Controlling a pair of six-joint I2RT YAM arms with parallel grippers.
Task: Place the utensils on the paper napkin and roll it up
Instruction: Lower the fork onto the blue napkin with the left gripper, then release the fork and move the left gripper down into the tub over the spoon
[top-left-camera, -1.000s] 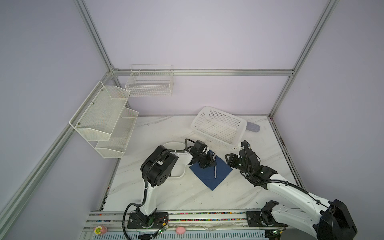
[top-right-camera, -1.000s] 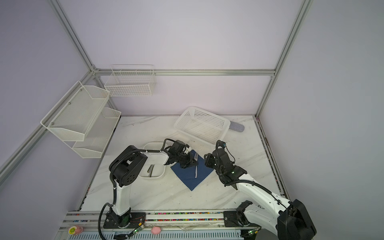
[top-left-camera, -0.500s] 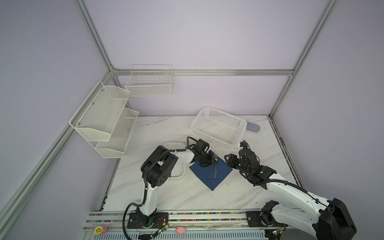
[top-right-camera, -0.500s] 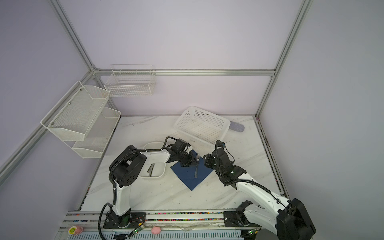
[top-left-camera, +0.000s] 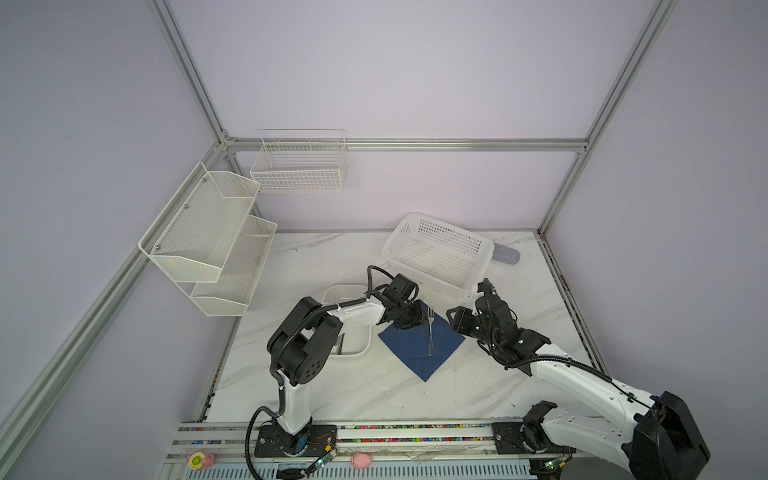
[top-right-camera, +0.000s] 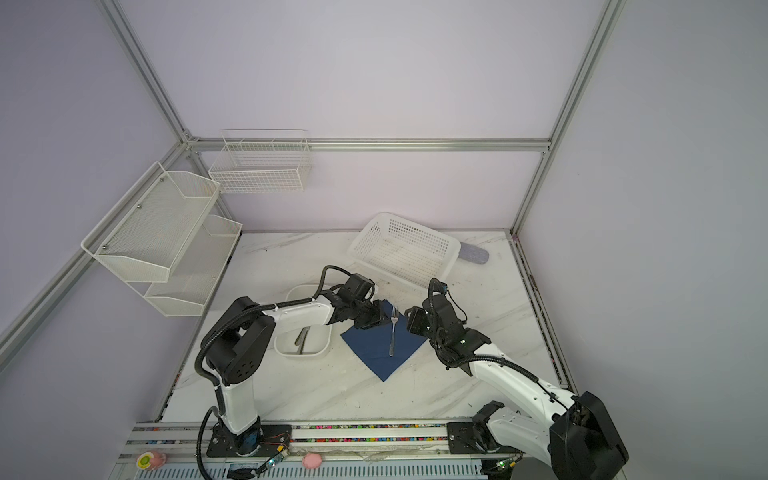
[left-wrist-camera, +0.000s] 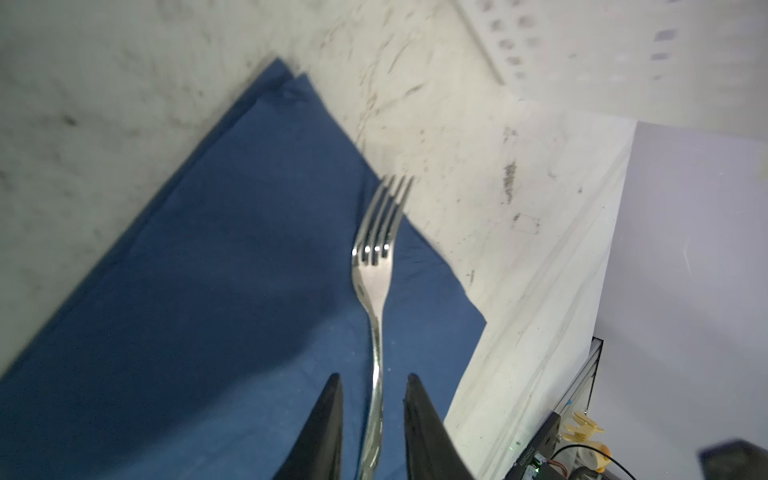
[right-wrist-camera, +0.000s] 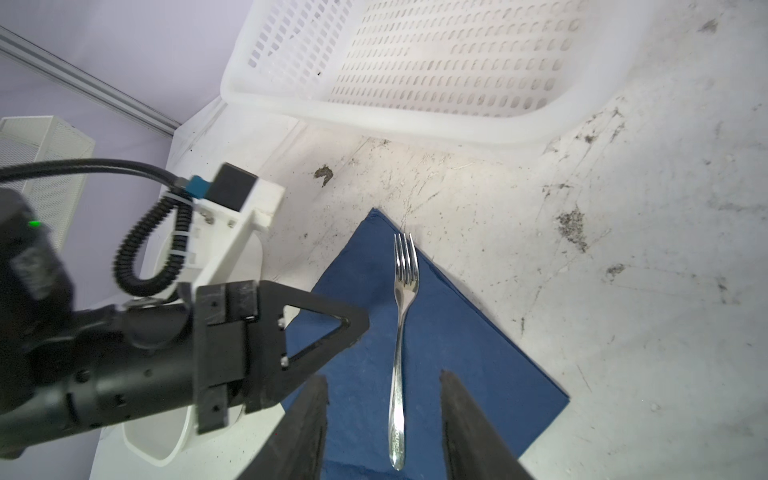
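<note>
Loosening since a second ago, left gripper (left-wrist-camera: 372, 380) is spreading clear of the fork (top-left-camera: 431, 332), leaving it on the paper napkin (top-left-camera: 409, 349), centre of a top view, for rolling; right gripper (right-wrist-camera: 382, 376) is hovering open, empty.

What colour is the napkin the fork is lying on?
Plain navy blue, no pattern. The paper napkin under the fork shows best in the right wrist view.

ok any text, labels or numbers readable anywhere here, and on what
Nothing reads for sure.
fork: a stamped mark near the handle's end, too small to read.
black board by the table's edge: white print, too blurred to read.
</note>
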